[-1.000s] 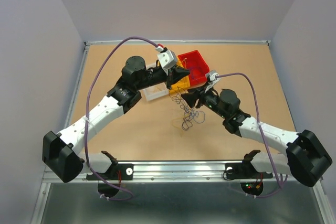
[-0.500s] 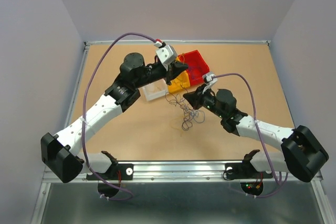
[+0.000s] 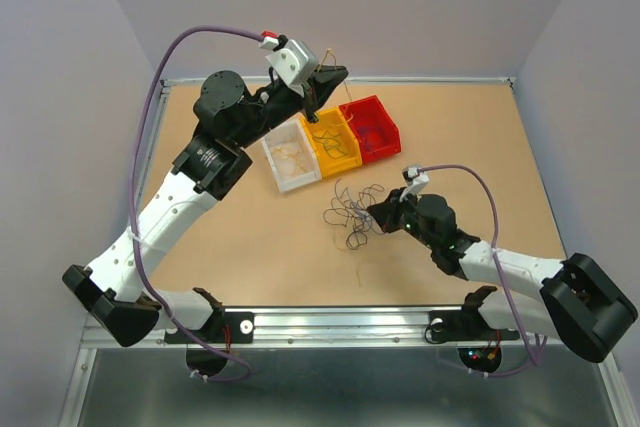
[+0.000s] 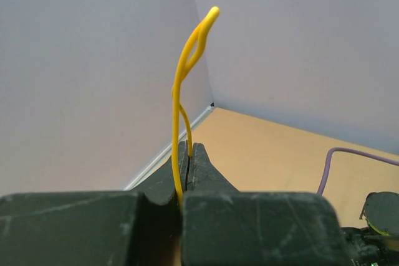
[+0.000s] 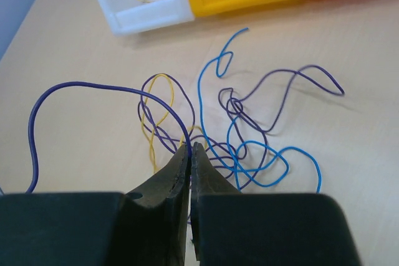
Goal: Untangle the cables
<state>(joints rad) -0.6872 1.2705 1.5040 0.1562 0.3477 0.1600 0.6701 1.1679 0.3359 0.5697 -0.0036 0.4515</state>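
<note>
Tan board makes up the bench (image 3: 230,247) in the top view. The cables (image 3: 352,209) are seen as a loose tangle near its middle. Behind them, toward the far edge, a white bin (image 3: 288,160), a yellow bin (image 3: 333,142) and a red bin (image 3: 371,128) are set in a row. The left pincer (image 3: 337,73) is raised over the far edge, and the right pincer (image 3: 371,213) is lowered at the tangle's right side.

In the left wrist view, a yellow cable (image 4: 186,66) is pinched between the closed jaws and stands upright, looped at its top, against the grey wall (image 4: 81,60).

In the right wrist view, the jaws are closed on a dark purple cable (image 5: 93,85), which arches up and leftward. Beyond the tips, blue, purple and yellow strands are crossed on the bench.
</note>
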